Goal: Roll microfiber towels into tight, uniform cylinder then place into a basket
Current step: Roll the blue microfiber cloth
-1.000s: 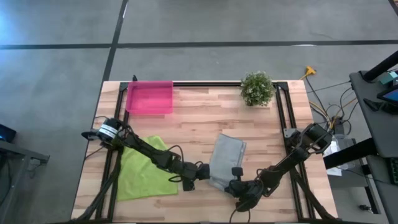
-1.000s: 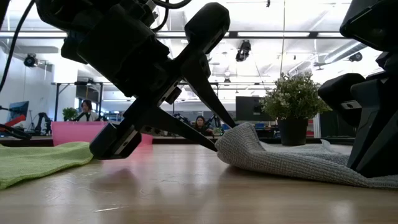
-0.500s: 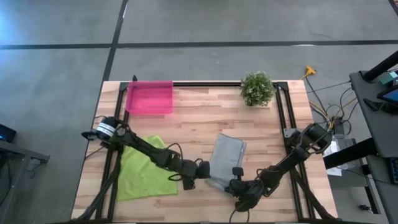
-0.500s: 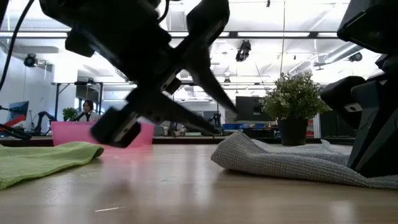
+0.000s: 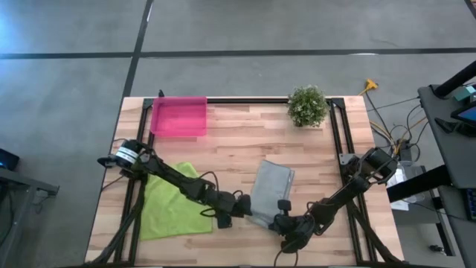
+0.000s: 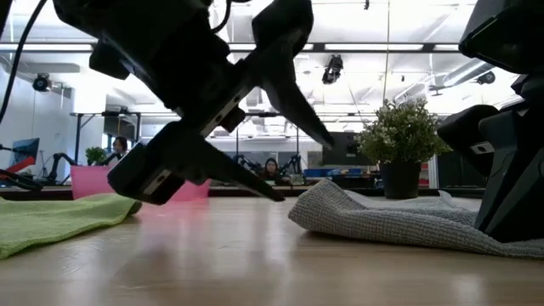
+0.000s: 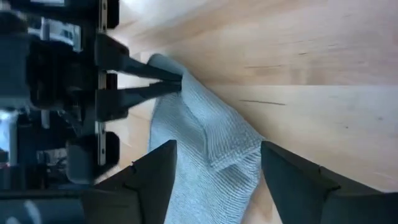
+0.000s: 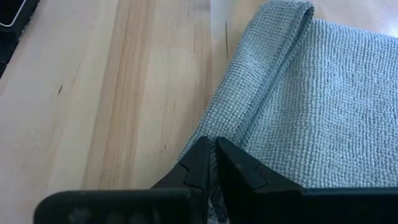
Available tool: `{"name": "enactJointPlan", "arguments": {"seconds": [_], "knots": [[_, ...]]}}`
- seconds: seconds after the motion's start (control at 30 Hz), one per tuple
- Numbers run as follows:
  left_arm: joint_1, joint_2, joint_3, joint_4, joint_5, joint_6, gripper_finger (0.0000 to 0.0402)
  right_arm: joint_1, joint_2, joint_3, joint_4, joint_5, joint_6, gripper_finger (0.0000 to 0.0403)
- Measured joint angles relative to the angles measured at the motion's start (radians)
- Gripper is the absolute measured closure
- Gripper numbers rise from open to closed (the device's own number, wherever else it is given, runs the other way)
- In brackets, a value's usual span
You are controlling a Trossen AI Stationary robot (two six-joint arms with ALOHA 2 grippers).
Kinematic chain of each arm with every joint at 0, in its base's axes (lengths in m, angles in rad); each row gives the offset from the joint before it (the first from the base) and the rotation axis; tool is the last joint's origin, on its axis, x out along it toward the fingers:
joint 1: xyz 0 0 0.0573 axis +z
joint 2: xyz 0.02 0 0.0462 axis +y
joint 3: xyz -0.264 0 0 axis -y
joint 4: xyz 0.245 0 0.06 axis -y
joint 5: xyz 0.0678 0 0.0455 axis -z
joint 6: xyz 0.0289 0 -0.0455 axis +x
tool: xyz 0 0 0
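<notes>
The right end effector is pinching the near edge of the grey towel, which is lying folded on the desk at the front centre. The left end effector is standing released, its fingers spread over the towel's other near corner. To roll tightly, I think both should grip the same edge level and turn together. The green towel is lying flat at the left. The basket at the far left is holding nothing.
</notes>
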Motion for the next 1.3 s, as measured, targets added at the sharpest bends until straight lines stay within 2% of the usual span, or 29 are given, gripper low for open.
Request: {"name": "enactJointPlan", "arguments": {"seconds": [0.17,0.3,0.43,0.77,0.87,1.13,1.3], "knots": [[0.005,0.028,0.0,-0.012,0.005,0.087,0.0176,0.0,0.0,0.0,0.0,-0.002,0.0,0.0376],[0.009,0.063,0.006,0.046,0.005,0.147,0.0175,0.0,0.0,0.0,-0.001,-0.003,0.0,0.0376],[0.009,0.075,0.009,0.099,0.003,0.157,0.0175,0.0,0.0,0.0,-0.001,-0.004,0.017,0.0376],[0.009,0.077,0.006,0.099,0.011,0.156,0.0179,0.0,0.001,0.0,-0.002,-0.004,0.033,0.0376],[0.009,0.077,0.005,0.098,0.012,0.155,0.0198,0.0,0.001,0.0,-0.002,-0.004,0.033,0.0376],[0.009,0.076,0.005,0.095,0.04,0.105,0.0279,0.0,0.001,0.0,-0.002,-0.004,0.032,0.0376],[0.005,0.076,0.005,0.094,0.058,0.102,0.0298,0.0,0.001,0.0,-0.002,-0.004,0.032,0.0376]]}}
